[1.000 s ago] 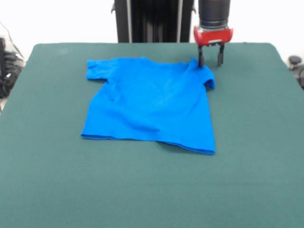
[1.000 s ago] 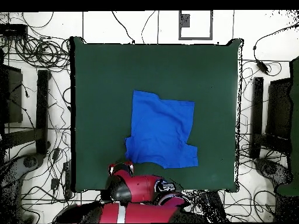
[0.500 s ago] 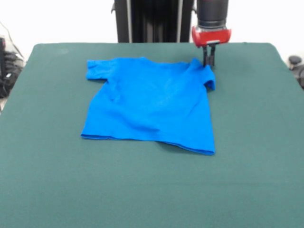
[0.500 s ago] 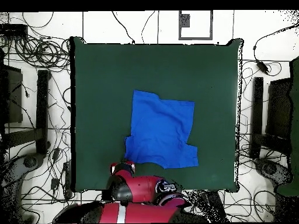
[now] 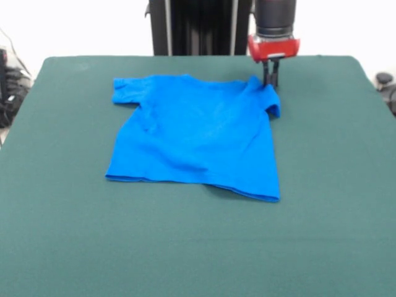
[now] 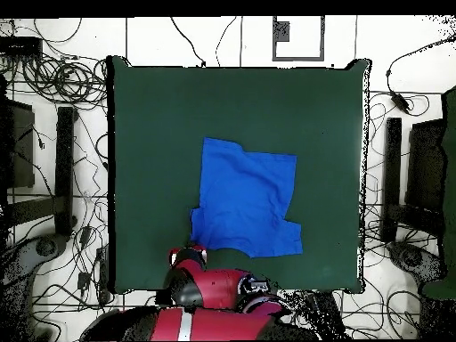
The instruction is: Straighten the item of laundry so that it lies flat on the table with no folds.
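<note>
We see the T-shirt (image 5: 197, 136) spread near the middle of the table (image 5: 185, 247), shifted toward the far side, wide bare felt in front. Its near hem runs slightly slanted, and the near right corner casts a shadow, so it looks slightly lifted. Body mostly flat with soft wrinkles; a crease sits by the left sleeve, which lies out flat. The right sleeve at the far corner is bunched and raised. The gripper (image 5: 270, 80) has its fingers pressed together on that sleeve edge. A second ago the fingers were spread astride the sleeve; since half a second ago nothing much differs. Overhead, the T-shirt (image 6: 246, 198) has free felt on all sides of the table (image 6: 151, 134), least toward the robot's edge.
</note>
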Controlling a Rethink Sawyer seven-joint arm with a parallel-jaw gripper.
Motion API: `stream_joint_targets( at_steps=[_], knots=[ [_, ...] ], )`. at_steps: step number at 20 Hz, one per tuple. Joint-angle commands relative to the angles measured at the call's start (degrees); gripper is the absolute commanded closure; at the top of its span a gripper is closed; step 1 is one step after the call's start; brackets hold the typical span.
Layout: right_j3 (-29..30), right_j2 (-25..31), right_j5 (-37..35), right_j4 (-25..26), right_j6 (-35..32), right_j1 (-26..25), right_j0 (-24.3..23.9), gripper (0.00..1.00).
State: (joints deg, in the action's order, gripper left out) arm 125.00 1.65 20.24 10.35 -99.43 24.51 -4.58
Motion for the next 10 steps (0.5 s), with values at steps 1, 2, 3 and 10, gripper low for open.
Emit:
stream_joint_targets(
  at_steps=[1, 2, 3, 10],
  knots=[
    [-3.8, 0.2, 0.6, -6.0, -12.6, 0.0, 2.3, 1.0],
    [-3.4, 0.2, 0.4, -6.5, -13.1, 0.0, 2.4, 1.0],
    [-2.8, -0.1, -0.2, -6.9, -13.2, 1.2, 2.3, 1.0],
    [-0.4, 0.5, -5.8, -4.7, -10.7, 7.3, -1.5, 1.0]
  ],
)
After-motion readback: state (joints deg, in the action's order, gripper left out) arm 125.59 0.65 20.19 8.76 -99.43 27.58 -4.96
